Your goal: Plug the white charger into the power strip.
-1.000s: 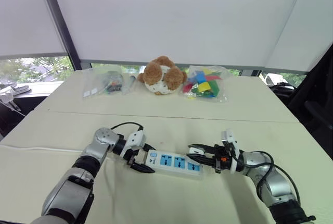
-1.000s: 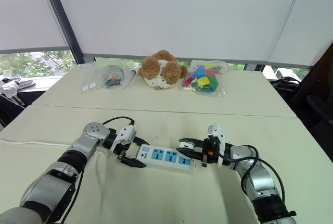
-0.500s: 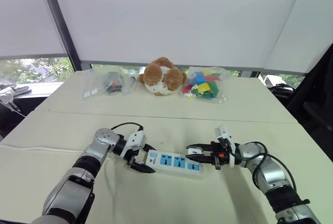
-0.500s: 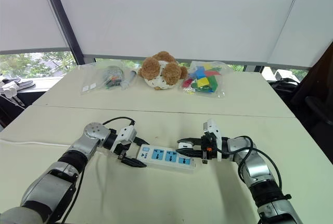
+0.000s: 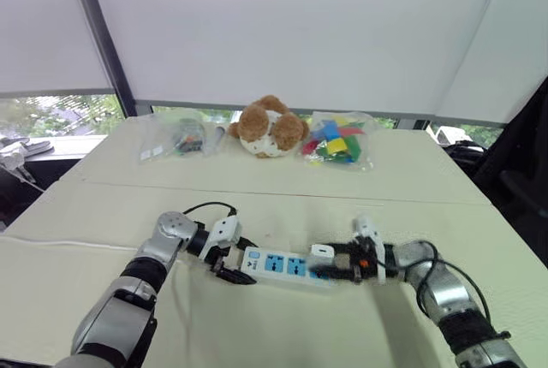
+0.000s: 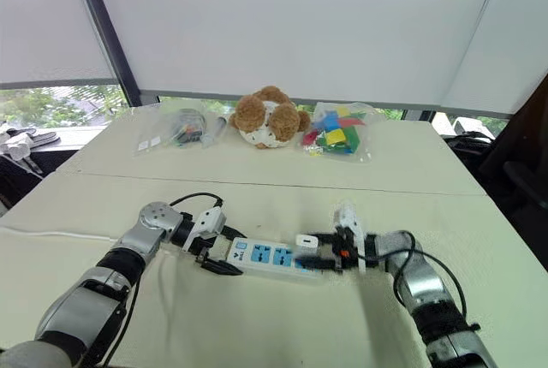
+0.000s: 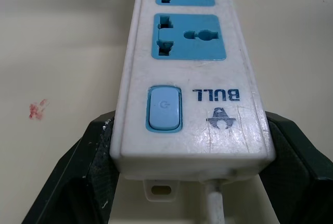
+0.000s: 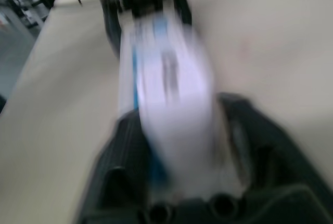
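The power strip (image 5: pixel 287 265) lies flat on the near table, a white bar with blue sockets and its switch at the left end. My left gripper (image 5: pixel 228 264) is shut on that switch end; in the left wrist view its black fingers (image 7: pixel 88 172) clamp both sides of the strip (image 7: pixel 190 78). The white charger (image 5: pixel 322 251) stands on the strip's right end. My right gripper (image 5: pixel 322 264) lies low around that end, open, its fingers (image 8: pixel 250 146) standing apart on either side of the blurred white block (image 8: pixel 174 130).
On the far table are a brown teddy bear (image 5: pixel 267 126), a bag of coloured blocks (image 5: pixel 336 141) and a clear bag of small parts (image 5: pixel 180 137). A white cord (image 5: pixel 51 244) runs off to the left across the near table.
My right gripper has sunk onto the strip's right end and its fingers have spread; the charger now stands on the strip. The left gripper and the strip have stayed put.
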Robot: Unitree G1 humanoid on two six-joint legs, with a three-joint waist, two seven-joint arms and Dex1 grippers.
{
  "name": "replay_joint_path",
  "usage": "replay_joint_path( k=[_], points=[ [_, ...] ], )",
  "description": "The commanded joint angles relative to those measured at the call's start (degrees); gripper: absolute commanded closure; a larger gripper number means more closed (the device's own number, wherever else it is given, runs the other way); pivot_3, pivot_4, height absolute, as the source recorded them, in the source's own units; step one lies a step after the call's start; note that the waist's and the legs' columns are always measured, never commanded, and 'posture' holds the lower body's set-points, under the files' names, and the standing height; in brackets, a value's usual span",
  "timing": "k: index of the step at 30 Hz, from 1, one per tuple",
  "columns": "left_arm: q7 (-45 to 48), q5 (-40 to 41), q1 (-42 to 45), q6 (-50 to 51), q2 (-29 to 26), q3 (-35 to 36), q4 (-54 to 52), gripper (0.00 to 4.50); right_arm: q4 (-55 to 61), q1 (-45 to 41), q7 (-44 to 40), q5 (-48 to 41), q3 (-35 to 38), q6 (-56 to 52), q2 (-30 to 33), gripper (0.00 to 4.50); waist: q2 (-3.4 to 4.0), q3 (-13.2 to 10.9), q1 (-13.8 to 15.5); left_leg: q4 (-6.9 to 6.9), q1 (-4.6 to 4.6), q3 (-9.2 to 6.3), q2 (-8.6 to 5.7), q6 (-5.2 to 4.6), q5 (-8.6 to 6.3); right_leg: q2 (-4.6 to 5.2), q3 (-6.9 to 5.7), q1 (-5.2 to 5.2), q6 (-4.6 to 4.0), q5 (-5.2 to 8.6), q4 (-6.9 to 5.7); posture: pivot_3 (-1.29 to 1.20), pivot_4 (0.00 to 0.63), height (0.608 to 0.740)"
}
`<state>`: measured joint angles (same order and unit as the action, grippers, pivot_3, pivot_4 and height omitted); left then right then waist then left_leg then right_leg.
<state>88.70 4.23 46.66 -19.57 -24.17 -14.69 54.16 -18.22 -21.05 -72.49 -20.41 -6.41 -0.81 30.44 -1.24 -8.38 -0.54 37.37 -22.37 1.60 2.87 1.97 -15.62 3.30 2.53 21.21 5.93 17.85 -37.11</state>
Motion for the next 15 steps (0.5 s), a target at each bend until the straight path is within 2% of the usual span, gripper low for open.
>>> replay_joint_path(
  k=[1,5,7,9,11,12,15],
  points=[
    [-4.4,-2.6,-0.1,-0.1,-0.6,0.4,1.5,1.46,14.8,-0.4,5.3,-5.6,6.6,-3.7,1.4,0.16,0.26,-0.2,0.0,0.01,-0.04,0.01,-0.02,0.00,0.00,0.02,0.01,0.05,0.02,-0.01,-0.01,0.00,0.150,0.739],
    [-5.4,-2.6,0.2,0.2,-0.5,1.2,2.0,1.46,39.3,2.2,14.2,-14.9,13.0,-16.6,5.6,0.07,0.61,-0.4,0.2,0.02,-0.13,-0.02,-0.05,0.01,0.02,0.02,0.02,0.16,0.11,-0.06,-0.02,0.00,0.150,0.739],
    [-6.0,-2.0,0.3,1.1,-0.1,1.8,1.8,1.46,48.0,7.0,16.9,-18.7,16.4,-22.3,9.3,0.07,0.49,-0.4,0.8,-0.02,-0.15,-0.13,-0.04,0.01,0.02,-0.04,-0.05,0.11,0.12,-0.05,0.03,0.00,0.150,0.739],
    [-6.8,-1.6,0.0,2.1,0.3,2.3,1.0,1.46,52.8,15.3,17.4,-19.9,21.5,-25.8,13.2,0.07,0.23,-0.4,1.4,-0.10,-0.17,-0.15,-0.04,0.01,0.02,-0.07,-0.08,0.08,0.09,-0.04,0.15,0.00,0.150,0.739],
    [-6.7,-1.0,-0.7,3.2,0.4,2.5,-0.1,0.38,54.5,22.4,17.4,-20.3,26.3,-27.4,15.5,0.00,0.16,-0.5,1.3,-0.09,-0.20,-0.13,-0.04,0.01,0.02,-0.06,-0.11,0.03,-0.11,0.07,0.20,0.00,0.150,0.739],
    [-6.2,-0.5,-1.1,4.0,0.4,2.7,-0.8,0.04,54.9,26.1,16.8,-20.3,28.9,-27.8,16.4,0.00,0.20,-0.5,1.1,-0.08,-0.20,-0.13,-0.04,0.01,0.02,-0.02,-0.05,0.09,-0.11,0.07,0.17,0.00,0.150,0.739],
    [-6.2,0.8,-2.0,5.6,-0.1,4.1,-3.4,0.04,54.3,36.0,14.5,-20.0,37.0,-28.4,17.7,0.00,0.17,-0.6,0.8,-0.07,-0.17,-0.02,-0.08,0.01,0.02,-0.01,0.11,0.15,-0.10,0.06,0.18,0.00,0.150,0.739]
  ],
)
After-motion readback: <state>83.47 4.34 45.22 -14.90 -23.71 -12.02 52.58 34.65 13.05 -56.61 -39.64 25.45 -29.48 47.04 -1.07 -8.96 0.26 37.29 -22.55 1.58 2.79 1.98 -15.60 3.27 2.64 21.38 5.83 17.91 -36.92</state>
